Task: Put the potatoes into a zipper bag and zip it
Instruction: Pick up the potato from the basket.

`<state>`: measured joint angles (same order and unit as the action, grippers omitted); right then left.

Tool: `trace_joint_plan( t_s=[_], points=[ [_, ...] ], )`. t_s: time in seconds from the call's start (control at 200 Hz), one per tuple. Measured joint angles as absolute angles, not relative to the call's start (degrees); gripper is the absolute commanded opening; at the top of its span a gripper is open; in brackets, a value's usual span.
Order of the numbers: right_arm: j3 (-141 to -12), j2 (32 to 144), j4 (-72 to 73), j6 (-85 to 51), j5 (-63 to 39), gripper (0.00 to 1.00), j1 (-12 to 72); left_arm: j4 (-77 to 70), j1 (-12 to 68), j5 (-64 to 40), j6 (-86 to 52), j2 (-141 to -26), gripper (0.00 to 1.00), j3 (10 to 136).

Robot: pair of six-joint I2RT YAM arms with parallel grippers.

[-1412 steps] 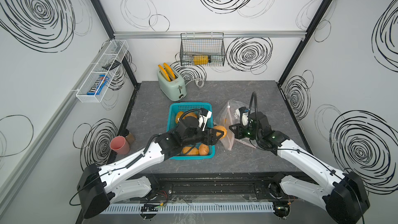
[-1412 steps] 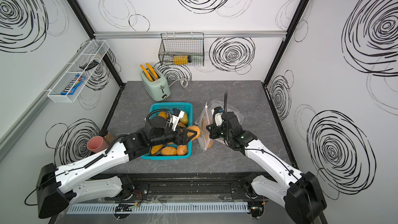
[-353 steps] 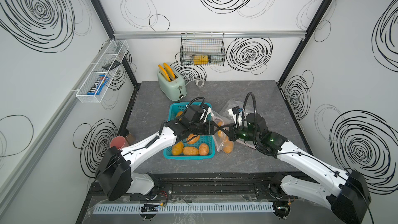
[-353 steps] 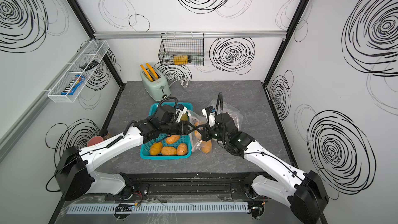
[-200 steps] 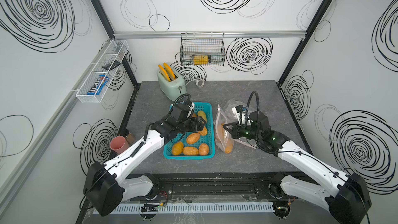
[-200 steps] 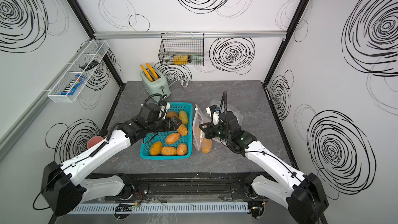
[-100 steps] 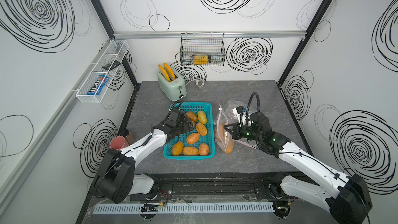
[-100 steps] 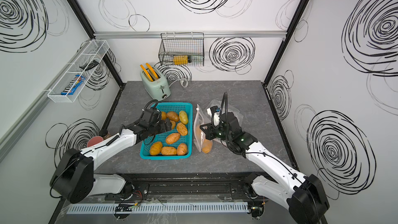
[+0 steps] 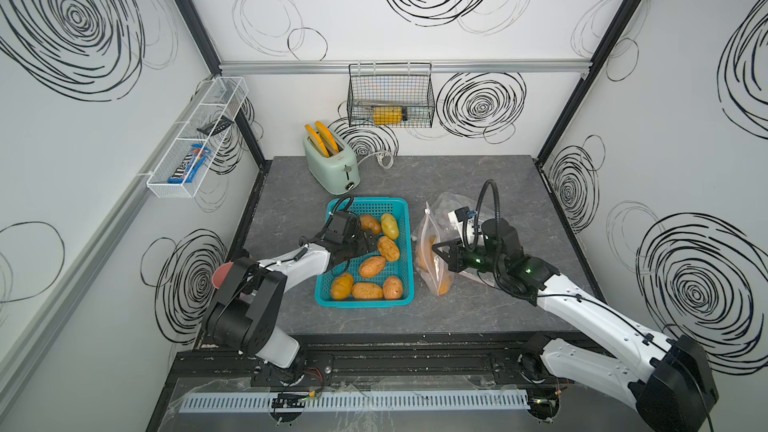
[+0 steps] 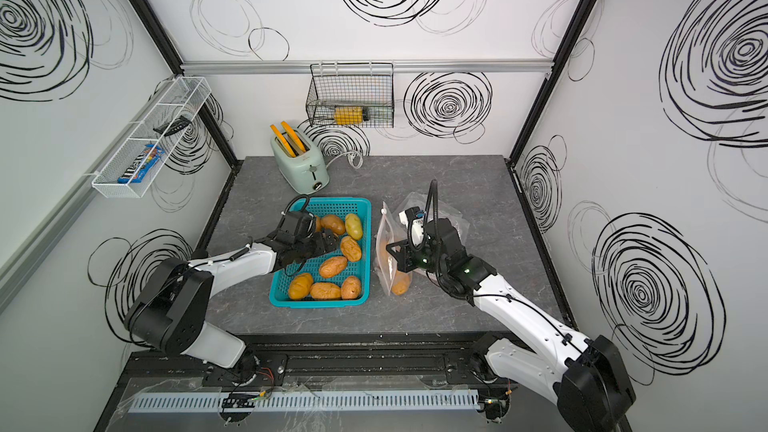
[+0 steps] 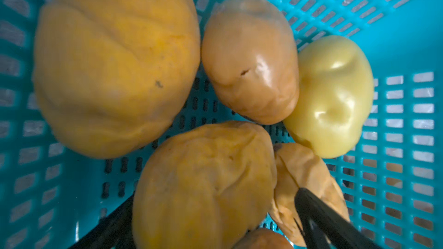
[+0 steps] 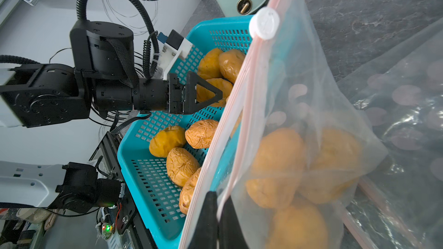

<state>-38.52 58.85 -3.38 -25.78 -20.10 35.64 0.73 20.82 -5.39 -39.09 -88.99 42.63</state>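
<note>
Holding the bag: right gripper (image 12: 218, 203), jaws clenched on the top edge of the zipper bag (image 12: 299, 116), beside its pink zip strip.
Bag's place: upright on the desk (image 9: 457, 176), just right of the basket (image 9: 361, 304); white slider (image 12: 264, 23) at the zip's far end.
Bagged: a few orange potatoes (image 12: 278, 164) at the bottom.
Basket contents: several more orange-brown ones, plus a pale yellow potato (image 9: 390, 226) near its far right corner.
Reaching arm: left gripper (image 9: 371, 241) low in the basket's far half, jaws released and spread wide, one potato between the fingers.
Basket's place: mid-desk, nearer the front edge.
Toaster (image 9: 332, 166): far edge, left of centre.
</note>
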Motion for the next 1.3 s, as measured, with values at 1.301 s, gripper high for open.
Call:
trace_joint_plan(
  t_s=[1.301],
  points=[
    [-37.3, 59.3, -3.3, -25.6, -20.1, 0.0, 35.7, 1.7, 27.4, 1.0, -38.7, -69.2, 0.64, 39.9]
  ],
)
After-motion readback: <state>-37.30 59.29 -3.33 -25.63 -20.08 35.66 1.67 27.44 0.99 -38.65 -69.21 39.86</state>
